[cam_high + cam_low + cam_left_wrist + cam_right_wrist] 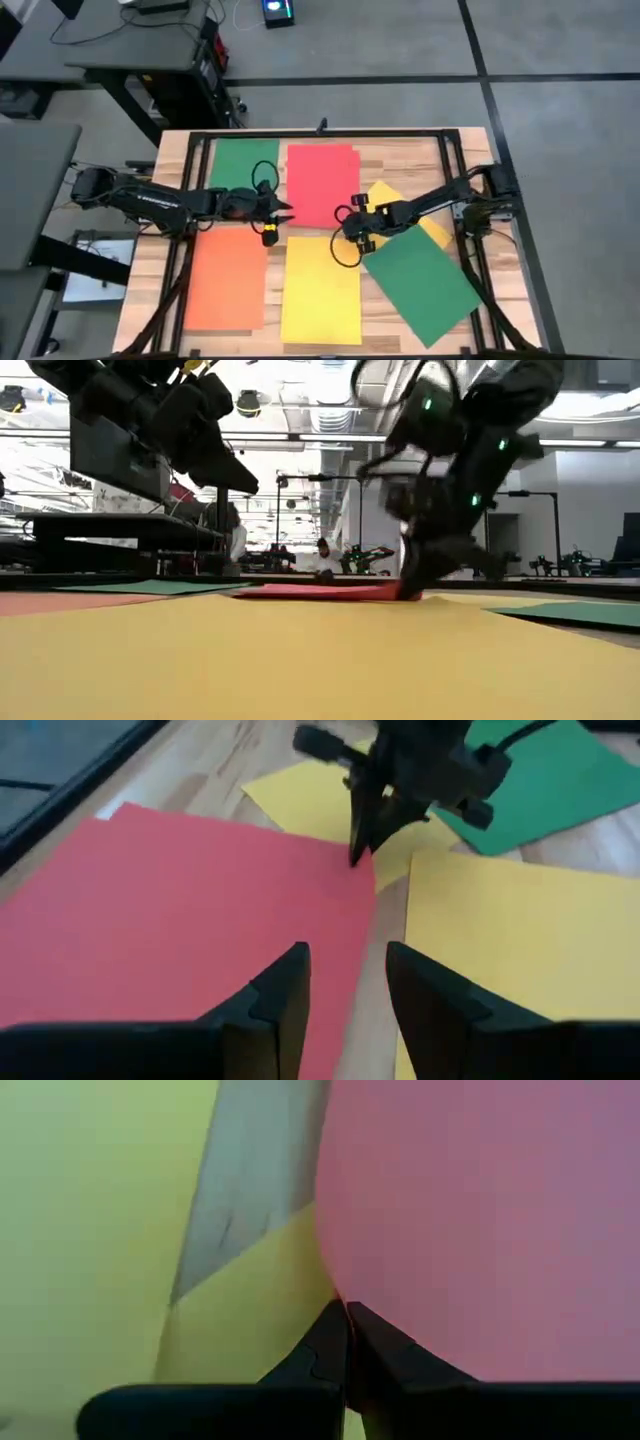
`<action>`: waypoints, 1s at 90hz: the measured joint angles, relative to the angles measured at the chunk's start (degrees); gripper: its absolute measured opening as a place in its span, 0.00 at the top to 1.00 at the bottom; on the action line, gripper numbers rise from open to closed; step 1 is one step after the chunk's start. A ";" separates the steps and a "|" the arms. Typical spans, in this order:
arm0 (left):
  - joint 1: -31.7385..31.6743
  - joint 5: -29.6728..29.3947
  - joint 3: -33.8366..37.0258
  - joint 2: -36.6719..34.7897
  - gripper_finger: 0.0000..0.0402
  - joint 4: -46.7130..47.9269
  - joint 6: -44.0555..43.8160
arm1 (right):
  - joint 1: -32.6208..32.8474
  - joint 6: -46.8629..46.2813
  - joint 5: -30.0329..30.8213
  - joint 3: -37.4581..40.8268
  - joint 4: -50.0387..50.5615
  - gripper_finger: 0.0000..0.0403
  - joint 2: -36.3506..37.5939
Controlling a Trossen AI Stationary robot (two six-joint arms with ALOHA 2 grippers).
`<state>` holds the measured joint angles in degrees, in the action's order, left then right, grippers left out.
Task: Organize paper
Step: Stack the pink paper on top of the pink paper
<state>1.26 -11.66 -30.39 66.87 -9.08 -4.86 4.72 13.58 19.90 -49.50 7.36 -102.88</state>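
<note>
At red sheet's (322,185) corner, right gripper (352,228) pinching it

Wooden table (150,240), black frame (330,133), grey floor (560,120).

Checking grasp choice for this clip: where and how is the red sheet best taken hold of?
At its near right corner, likely from the right: the red sheet lies flat, so only an edge offers grip, and the right claw is shut there, while the left claw hovers open.
</note>
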 joint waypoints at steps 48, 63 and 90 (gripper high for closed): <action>-2.09 0.96 0.03 3.33 0.71 6.00 0.94 | 2.88 13.13 6.08 -3.63 4.79 1.00 -0.67; -3.34 0.96 -0.01 5.45 0.71 4.00 -0.01 | 2.51 17.04 8.43 -3.74 4.72 1.00 -0.65; -4.16 0.96 0.00 7.43 0.71 2.32 0.35 | 3.63 25.37 12.16 -3.76 4.28 1.00 -0.54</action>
<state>-2.90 -10.70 -30.39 74.30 -6.76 -4.51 8.35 38.95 32.06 -53.25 11.64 -103.42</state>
